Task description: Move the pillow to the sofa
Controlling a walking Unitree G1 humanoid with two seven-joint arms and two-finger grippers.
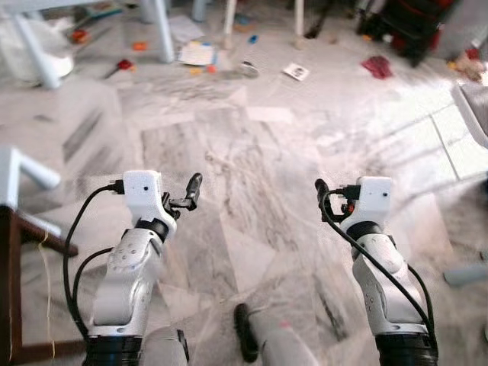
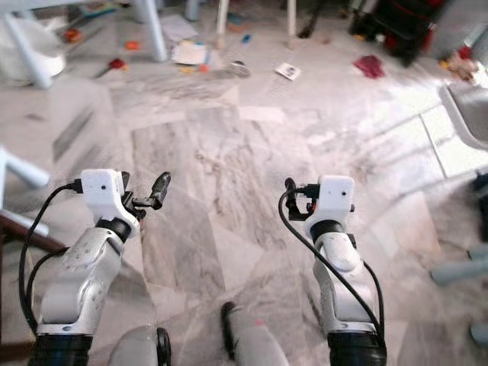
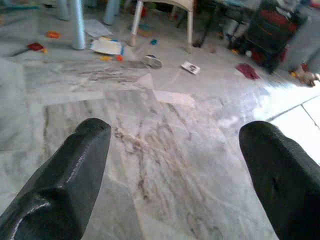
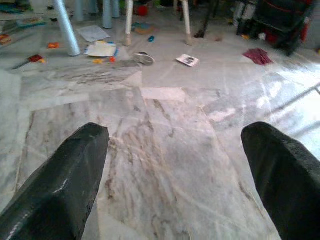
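Grippers raised over marble floor [image 1: 252,175], holding nothing.
Left gripper [image 3: 175,165]: fingers [image 3: 65,185] wide apart, empty, above bare floor. Right gripper [image 4: 175,165]: fingers likewise spread, empty, level with the left. Far floor: scattered papers [image 1: 197,53], a red cloth [image 1: 377,66], small toys [image 1: 122,65], pale chair legs [image 1: 162,30]; all blurred, details unclear. Dark furniture edge [image 1: 9,290] cut off at left.

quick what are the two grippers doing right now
Left gripper: open, holding nothing, above the marble floor.
Right gripper: open, holding nothing.
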